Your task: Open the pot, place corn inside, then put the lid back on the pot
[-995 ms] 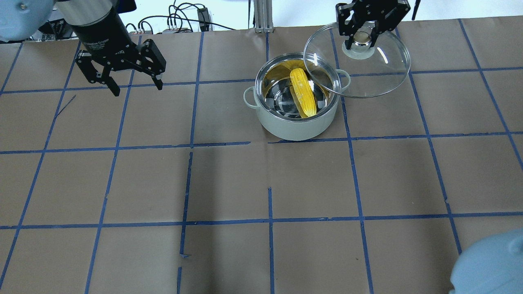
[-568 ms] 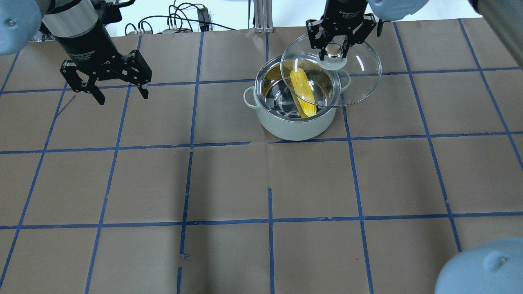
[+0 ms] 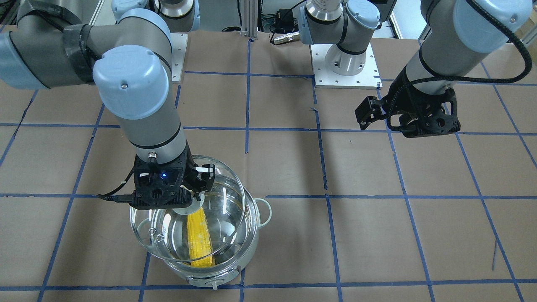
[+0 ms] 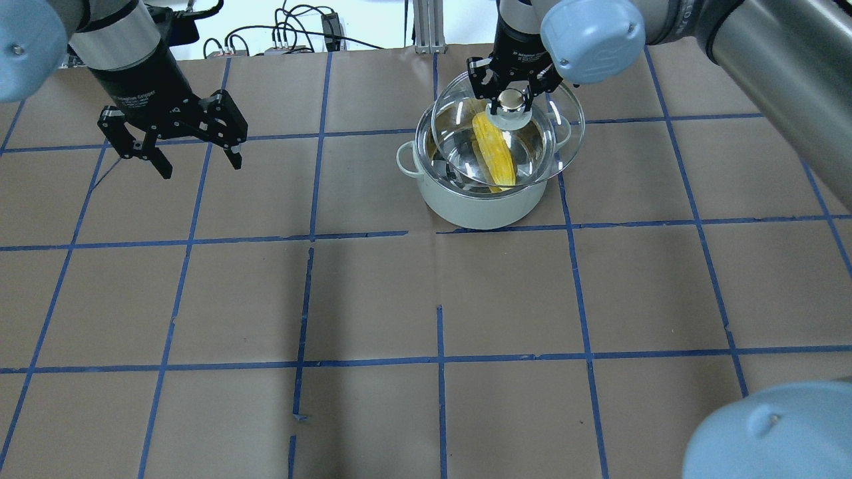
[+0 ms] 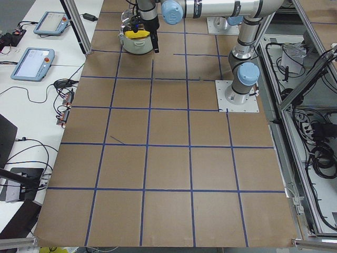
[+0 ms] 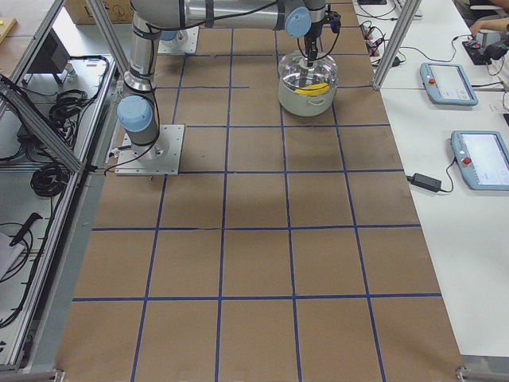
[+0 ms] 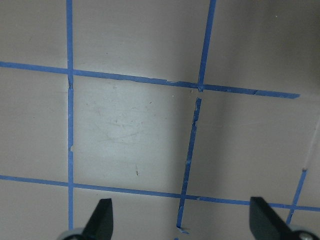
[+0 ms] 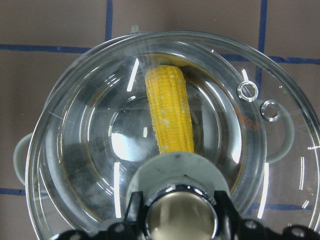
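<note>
Overhead exterior: pot (image 4: 476, 207) on the table (image 4: 373, 299), far side, a little right of centre. Inside it, corn (image 4: 494, 150), lying slantwise across the shiny steel bottom. Above the pot, lid (image 4: 542, 136) of clear glass, not seated: shifted toward the far right, overhanging the pot on that side and leaving a crescent of the mouth uncovered at the left. Right end effector (image 4: 511, 100) pointing down, clamped on the knob (image 4: 511, 104) at the lid's centre. Unclear whether the lid's edge touches the pot's rim anywhere.

Right wrist view: knob at the bottom edge, gripped from both sides; corn and steel bottom visible through the glass; lid's outline off-centre from the pot's rim; two small metal-ringed holes in the glass at the right.

Front-facing view: same hold, lid above the pot and offset from it, corn showing yellow through the dome.

Left end effector (image 4: 200, 167) well to the left of the pot, above the table, fingers (image 7: 102, 220) spread wide apart, gripping nothing. Left wrist view: brown paper (image 7: 125, 125) and blue tape (image 7: 205, 50) lines below, fingertips at the bottom corners.

Side views: pot small at the table's far end, right arm reaching over it; too small for detail.
</note>
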